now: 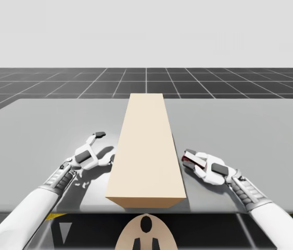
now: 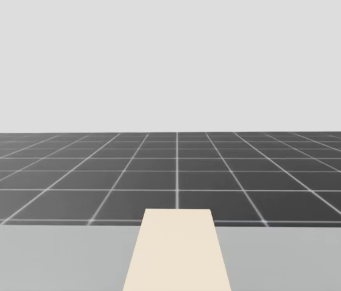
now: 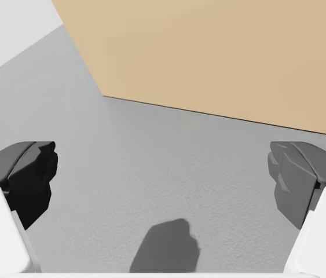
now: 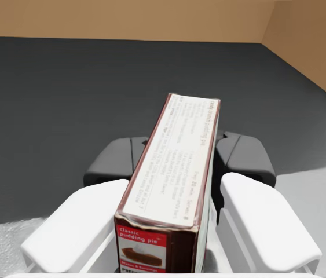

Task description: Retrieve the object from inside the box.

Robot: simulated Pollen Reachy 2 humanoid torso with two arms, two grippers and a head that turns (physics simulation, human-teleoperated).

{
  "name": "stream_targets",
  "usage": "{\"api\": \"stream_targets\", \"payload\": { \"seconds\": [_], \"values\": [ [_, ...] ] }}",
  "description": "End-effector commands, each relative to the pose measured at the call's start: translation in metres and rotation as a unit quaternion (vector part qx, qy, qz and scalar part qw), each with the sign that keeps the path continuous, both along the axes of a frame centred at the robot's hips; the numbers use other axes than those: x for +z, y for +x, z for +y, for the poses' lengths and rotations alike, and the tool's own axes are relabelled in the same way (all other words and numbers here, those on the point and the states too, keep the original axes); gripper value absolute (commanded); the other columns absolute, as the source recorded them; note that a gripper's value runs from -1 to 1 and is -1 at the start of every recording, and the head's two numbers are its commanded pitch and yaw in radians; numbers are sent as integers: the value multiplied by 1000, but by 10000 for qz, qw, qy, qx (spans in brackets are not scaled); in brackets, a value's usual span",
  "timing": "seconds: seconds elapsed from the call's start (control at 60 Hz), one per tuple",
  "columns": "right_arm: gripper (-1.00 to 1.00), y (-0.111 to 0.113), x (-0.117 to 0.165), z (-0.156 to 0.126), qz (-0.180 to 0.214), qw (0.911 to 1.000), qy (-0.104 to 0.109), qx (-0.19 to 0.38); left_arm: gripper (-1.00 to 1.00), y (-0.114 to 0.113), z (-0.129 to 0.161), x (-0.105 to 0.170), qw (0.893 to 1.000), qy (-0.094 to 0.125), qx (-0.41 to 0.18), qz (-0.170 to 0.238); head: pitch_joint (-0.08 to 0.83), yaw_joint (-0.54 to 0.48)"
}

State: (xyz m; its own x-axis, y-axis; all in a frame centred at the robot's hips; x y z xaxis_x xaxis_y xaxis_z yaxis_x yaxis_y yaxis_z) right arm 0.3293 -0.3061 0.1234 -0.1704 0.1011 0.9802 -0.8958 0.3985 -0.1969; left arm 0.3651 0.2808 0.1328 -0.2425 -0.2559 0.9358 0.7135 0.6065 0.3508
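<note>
A long tan box (image 1: 146,151) lies along the middle of the grey table (image 1: 250,130); its top also shows in the head view (image 2: 177,254). My right gripper (image 1: 190,159) is at the box's right side, shut on a small red, brown and white carton (image 1: 187,154). In the right wrist view the carton (image 4: 177,179) stands between the gripper's (image 4: 180,152) fingers, with the box's dark inside and tan walls (image 4: 122,20) ahead. My left gripper (image 1: 103,147) is open beside the box's left wall (image 3: 209,52), its fingers (image 3: 29,174) bare above the table.
The table's near edge runs just behind both wrists (image 1: 214,211). A dark gridded floor (image 2: 176,176) lies beyond the table's far edge. Bare table (image 1: 42,130) spreads to the left and right of the box.
</note>
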Motion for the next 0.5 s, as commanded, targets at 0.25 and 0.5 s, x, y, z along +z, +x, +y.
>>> {"api": "stream_targets", "payload": {
  "seconds": [0.25,0.5],
  "values": [
    [999,24,63,-69,-1026,9919,606,-435,-1000,2,4,1,9999,-56,105,-22,17,24],
    [999,40,119,-89,-1780,9764,813,-913,-1000,3,4,1,9999,-67,124,-27,15,25]
  ]
}}
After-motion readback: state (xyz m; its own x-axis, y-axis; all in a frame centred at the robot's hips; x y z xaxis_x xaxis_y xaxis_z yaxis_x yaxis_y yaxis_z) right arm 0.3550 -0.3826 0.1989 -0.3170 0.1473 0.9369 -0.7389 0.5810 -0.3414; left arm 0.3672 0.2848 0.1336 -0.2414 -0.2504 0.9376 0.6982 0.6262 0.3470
